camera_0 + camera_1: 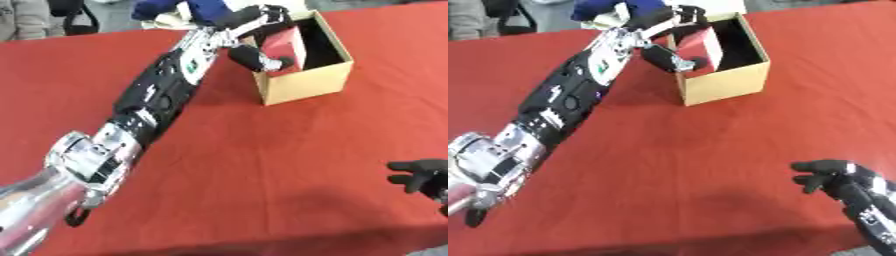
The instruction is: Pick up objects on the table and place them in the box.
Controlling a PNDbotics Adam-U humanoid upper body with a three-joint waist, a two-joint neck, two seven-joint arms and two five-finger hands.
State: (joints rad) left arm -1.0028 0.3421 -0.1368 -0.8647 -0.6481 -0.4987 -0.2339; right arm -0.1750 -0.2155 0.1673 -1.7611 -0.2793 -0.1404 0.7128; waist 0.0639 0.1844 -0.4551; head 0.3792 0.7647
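Red block (284, 44) | rectangular, tilted in box (306, 82) | left hand (254, 30) fingers clasp it

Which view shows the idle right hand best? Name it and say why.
The right eye view: the right hand shows whole there, fingers relaxed, with its forearm reaching in from the lower right corner over the red table. The left eye view cuts the hand at the right edge and shows little beyond its fingers.

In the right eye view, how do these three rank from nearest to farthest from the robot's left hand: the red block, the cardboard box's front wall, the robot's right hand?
1. Red rectangular block: held by the left hand over the box opening.
2. Front wall of the tan cardboard box: just below the block.
3. Black right hand: far off, lower right, over the red tablecloth.
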